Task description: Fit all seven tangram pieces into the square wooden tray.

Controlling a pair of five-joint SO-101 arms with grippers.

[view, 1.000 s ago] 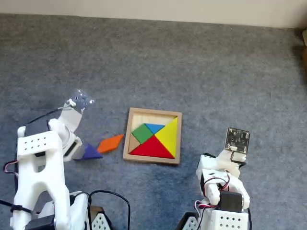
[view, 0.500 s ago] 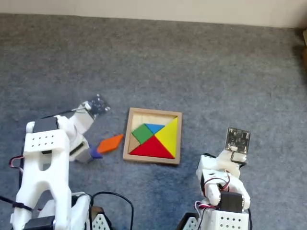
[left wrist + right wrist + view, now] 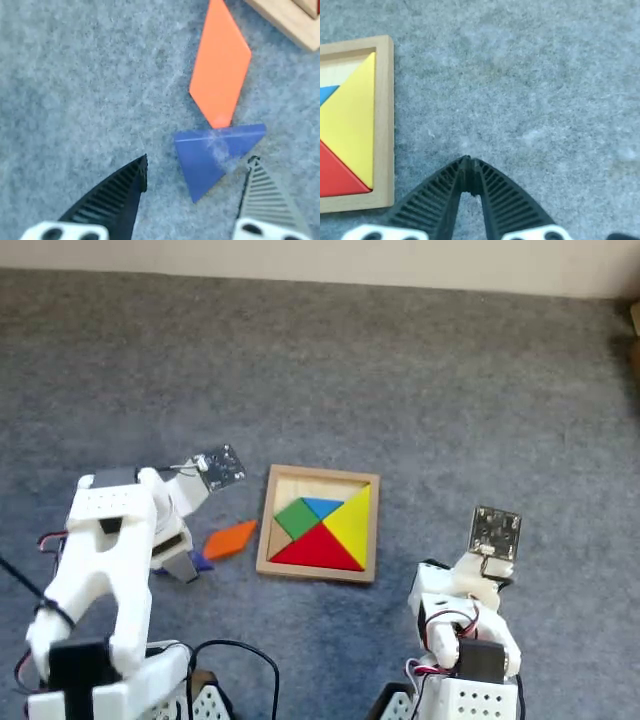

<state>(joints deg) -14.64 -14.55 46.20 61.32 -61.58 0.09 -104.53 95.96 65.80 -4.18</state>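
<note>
While wide open, left tool [image 3: 198, 159] astride blue triangle [image 3: 215, 150], perhaps in contact.

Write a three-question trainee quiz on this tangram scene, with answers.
1. True or false: the orange parallelogram lies inside the wooden tray.
2. Which piece lies between the left gripper's open fingers? A) red triangle B) dark blue triangle C) yellow triangle
3. Fill in: the right gripper is ___ (open or shut).
Key: 1 false; 2 B; 3 shut.
</note>
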